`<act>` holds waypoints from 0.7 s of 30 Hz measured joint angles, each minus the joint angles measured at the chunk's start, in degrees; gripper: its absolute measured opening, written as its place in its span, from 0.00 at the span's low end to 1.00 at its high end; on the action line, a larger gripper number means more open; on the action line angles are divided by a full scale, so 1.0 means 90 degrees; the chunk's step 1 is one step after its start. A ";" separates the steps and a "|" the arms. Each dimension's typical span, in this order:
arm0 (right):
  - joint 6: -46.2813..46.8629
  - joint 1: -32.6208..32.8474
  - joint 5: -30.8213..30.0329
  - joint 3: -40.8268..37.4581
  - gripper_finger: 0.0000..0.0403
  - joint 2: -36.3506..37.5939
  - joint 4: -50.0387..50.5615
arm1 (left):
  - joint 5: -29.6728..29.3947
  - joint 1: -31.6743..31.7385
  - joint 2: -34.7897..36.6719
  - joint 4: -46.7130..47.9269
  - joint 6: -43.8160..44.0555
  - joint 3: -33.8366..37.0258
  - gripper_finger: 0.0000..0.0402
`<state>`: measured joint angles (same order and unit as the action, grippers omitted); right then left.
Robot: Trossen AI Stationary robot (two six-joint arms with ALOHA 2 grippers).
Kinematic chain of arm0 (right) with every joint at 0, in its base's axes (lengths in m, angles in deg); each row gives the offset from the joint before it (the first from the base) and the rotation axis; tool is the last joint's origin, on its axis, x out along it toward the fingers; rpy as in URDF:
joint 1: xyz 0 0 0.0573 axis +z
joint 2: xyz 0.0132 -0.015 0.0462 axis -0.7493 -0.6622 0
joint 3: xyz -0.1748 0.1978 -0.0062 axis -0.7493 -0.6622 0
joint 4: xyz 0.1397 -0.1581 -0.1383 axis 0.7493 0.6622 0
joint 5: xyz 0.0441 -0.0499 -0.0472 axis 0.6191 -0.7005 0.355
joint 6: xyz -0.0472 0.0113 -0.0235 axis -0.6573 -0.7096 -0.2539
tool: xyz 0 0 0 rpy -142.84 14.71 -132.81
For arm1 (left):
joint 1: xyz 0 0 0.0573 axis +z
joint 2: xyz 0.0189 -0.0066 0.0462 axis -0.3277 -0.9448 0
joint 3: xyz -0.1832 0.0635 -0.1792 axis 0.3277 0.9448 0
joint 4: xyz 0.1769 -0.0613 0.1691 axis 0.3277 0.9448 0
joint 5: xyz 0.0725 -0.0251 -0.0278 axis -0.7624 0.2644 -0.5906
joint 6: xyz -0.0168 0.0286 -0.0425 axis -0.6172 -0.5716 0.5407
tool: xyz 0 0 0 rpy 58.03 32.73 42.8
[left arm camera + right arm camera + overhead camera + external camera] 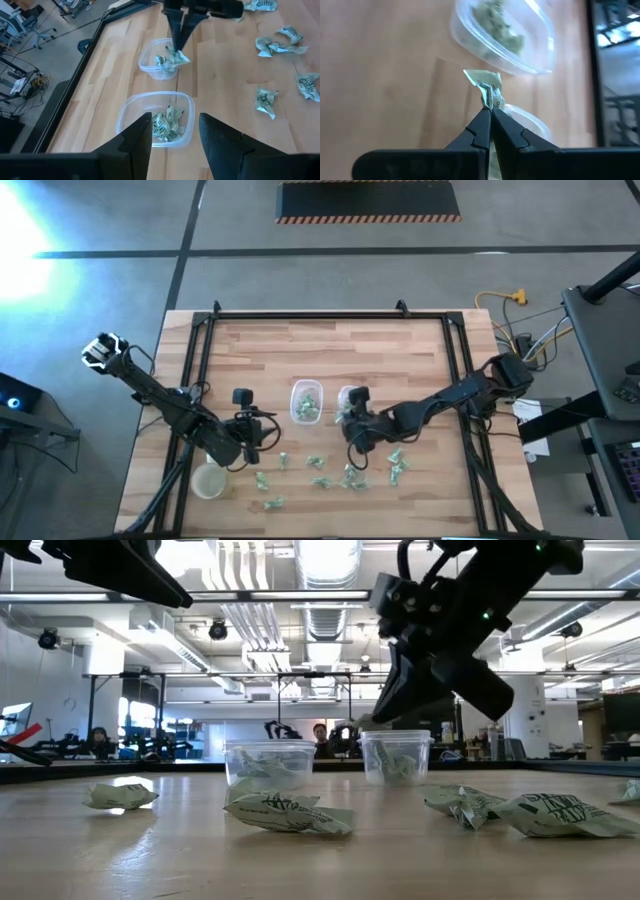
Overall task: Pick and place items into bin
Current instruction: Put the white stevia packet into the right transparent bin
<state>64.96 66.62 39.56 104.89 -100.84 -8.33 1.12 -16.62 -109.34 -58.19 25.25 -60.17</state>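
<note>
- The items, small crinkly pale-green wrapped pieces, lie mostly loose on the table nearer its front edge, and a few already sit in the two clear containers mid-table.
- On the left, your left end effector waits with its fingers spread and nothing between them, looking over the left container.
- On the right, your right end effector is clamped on one wrapped piece, which pokes out past the fingertips.
- It hangs at the right container, about over its rim.
- I'd judge the pinch thin: only a corner of wrapper is held, so the piece could slip early.
- Release off-centre and it may land on the table outside the wall.
</note>
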 joint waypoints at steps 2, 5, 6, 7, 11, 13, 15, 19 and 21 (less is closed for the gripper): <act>0.0036 -0.0006 -0.0278 -0.0045 0.02 0.0012 -0.0016 | 0.0000 0.0000 0.0000 0.0007 0.0000 0.0002 0.36; 0.0098 -0.0062 -0.0637 -0.0098 0.02 0.0014 -0.0031 | 0.0000 0.0000 -0.0002 -0.0065 -0.0008 0.0018 0.36; 0.0168 -0.0094 -0.0737 -0.0126 0.02 0.0014 -0.0018 | 0.0000 0.0000 -0.0002 -0.0108 -0.0062 0.0019 0.36; 0.0235 -0.0129 -0.0823 -0.0154 0.02 0.0014 -0.0007 | 0.0001 0.0000 -0.0002 -0.0132 -0.0111 0.0019 0.36; 0.0570 -0.0343 -0.0866 -0.0234 0.02 0.0014 0.0235 | 0.0002 0.0000 -0.0002 -0.0142 -0.0128 0.0023 0.36; 0.0776 -0.0455 -0.0866 -0.0264 0.02 0.0014 0.0394 | 0.0000 0.0000 -0.0002 -0.0142 -0.0129 0.0024 0.36; 0.0953 -0.0548 -0.0866 -0.0279 0.02 0.0014 0.0523 | 0.0001 0.0000 -0.0002 -0.0139 -0.0131 0.0026 0.36; 0.1197 -0.0605 -0.0873 -0.0297 0.02 0.0014 0.0606 | 0.0000 0.0000 -0.0002 -0.0139 -0.0134 0.0029 0.36; 0.1195 -0.0601 -0.0873 -0.0304 0.03 0.0014 0.0608 | 0.0002 0.0000 -0.0002 -0.0139 -0.0134 0.0029 0.36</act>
<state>75.72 61.21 31.70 102.16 -100.72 -2.85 1.14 -16.62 -109.37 -59.45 24.05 -59.90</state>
